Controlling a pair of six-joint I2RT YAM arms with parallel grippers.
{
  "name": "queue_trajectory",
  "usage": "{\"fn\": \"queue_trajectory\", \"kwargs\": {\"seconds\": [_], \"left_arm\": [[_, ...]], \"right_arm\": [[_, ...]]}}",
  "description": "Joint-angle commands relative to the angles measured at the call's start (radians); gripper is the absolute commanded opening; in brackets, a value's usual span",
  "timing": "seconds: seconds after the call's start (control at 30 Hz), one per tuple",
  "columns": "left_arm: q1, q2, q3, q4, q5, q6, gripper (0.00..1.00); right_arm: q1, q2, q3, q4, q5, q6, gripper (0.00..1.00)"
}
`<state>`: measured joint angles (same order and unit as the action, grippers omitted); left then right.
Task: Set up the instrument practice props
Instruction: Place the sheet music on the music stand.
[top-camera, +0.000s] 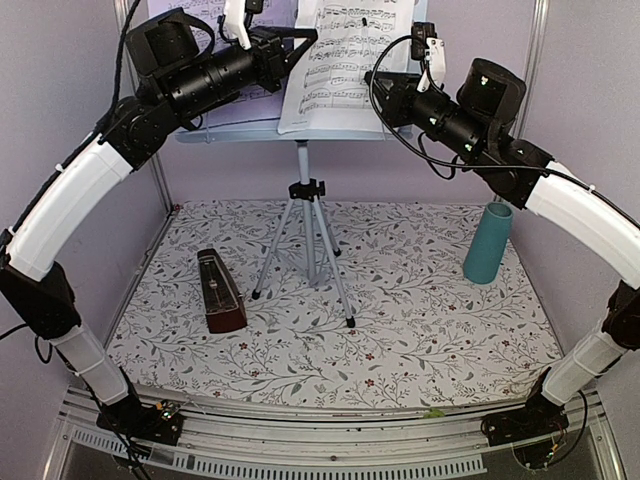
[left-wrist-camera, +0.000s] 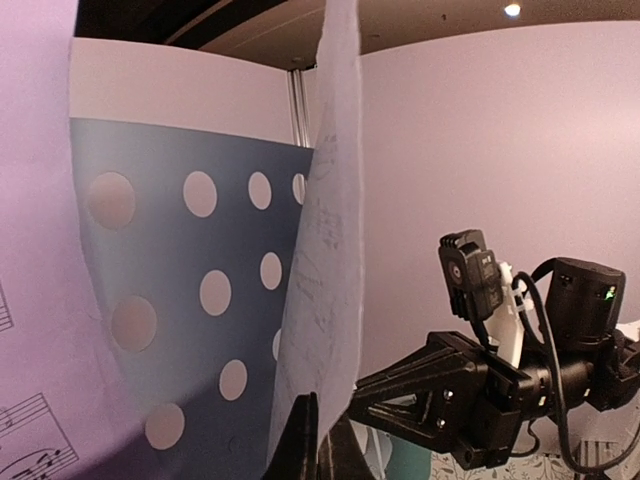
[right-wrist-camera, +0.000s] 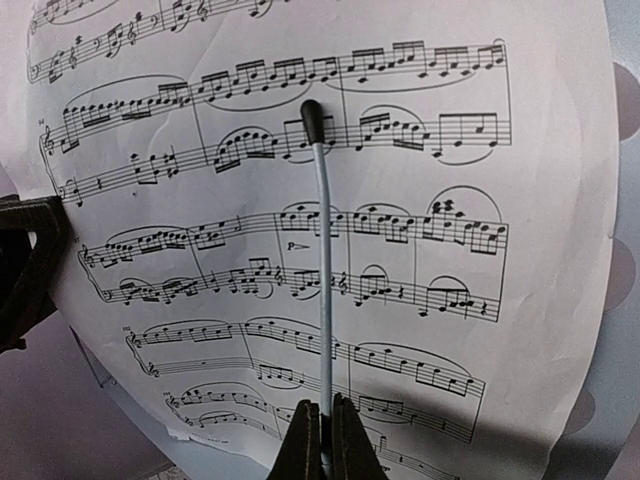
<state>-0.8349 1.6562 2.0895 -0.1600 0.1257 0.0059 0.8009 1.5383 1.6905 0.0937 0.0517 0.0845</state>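
Now pinches a sheet-music page (left-wrist-camera: 325, 250) by its free edge in the closed left gripper (left-wrist-camera: 318, 425), beside the pale-blue music stand (left-wrist-camera: 170, 250) standing mid-table. Clamps the stand's thin retainer wire (right-wrist-camera: 324, 250), lying across a page, in the closed right gripper (right-wrist-camera: 325, 410). Likely feather-light, limp, tear-prone paper, best held by margins.

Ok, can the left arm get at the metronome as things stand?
Probably not yet: its end effector is shut on a sheet-music page up at the music stand. Once it lets go, the way down to the metronome looks free.
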Motion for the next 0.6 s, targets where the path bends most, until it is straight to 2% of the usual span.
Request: {"fn": "queue_trajectory", "kwargs": {"seconds": [0.0, 0.57], "left_arm": [[0.001, -0.016, -0.006, 0.02, -0.016, -0.011, 0.0], [0.01, -0.029, -0.037, 0.089, 0.02, -0.041, 0.0]], "right_arm": [[0.02, -0.032, -0.025, 0.04, -0.007, -0.006, 0.0], [0.021, -0.047, -0.071, 0.091, -0.031, -0.002, 0.0]]}}
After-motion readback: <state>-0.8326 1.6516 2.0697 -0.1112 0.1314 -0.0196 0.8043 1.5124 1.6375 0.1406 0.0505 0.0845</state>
